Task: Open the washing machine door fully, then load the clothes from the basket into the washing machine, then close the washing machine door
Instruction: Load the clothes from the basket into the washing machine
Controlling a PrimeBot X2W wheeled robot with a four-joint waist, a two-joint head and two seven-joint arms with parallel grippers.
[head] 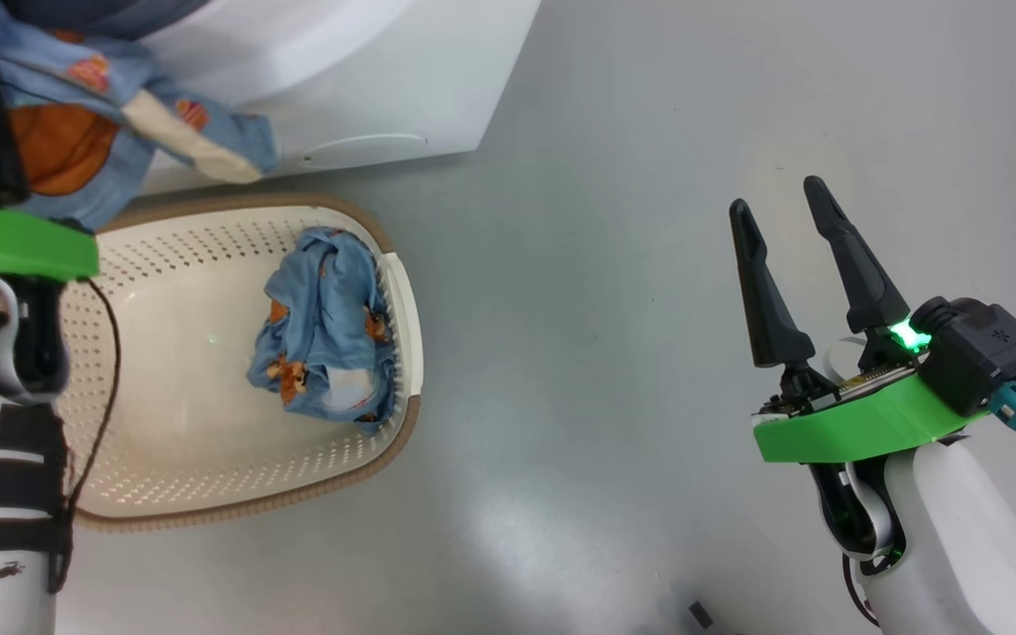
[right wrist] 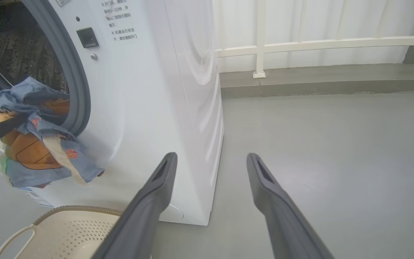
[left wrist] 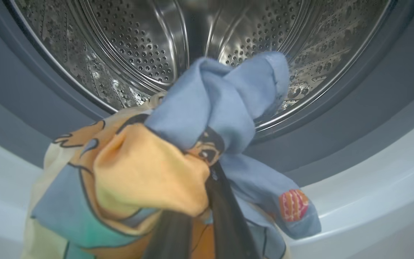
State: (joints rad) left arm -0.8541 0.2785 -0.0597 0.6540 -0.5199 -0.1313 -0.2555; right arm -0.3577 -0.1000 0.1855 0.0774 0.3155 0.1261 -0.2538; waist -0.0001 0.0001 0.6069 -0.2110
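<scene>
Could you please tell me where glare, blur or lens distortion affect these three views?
Head view: sharp except for the blurred left gripper and the garment it holds, with soft light patches on the grey floor. Left wrist view: the held garment is soft so near the lens, the steel drum glints, the grey ring bows. Right wrist view: sheen on the side of the washing machine.

Washing machine (right wrist: 149, 108): white, front opening uncovered, steel perforated drum (left wrist: 138, 43) exposed inside grey rubber ring (right wrist: 74, 79).
Garment (left wrist: 207, 104): light blue, orange cartoon print, bunched, hanging at drum mouth, drooping over ring's lower part.
Basket (head: 173, 397): cream, perforated, brown rim, on floor (head: 605, 265) just before machine.
Second garment (head: 327, 326): same print, crumpled inside basket against one end wall.
</scene>
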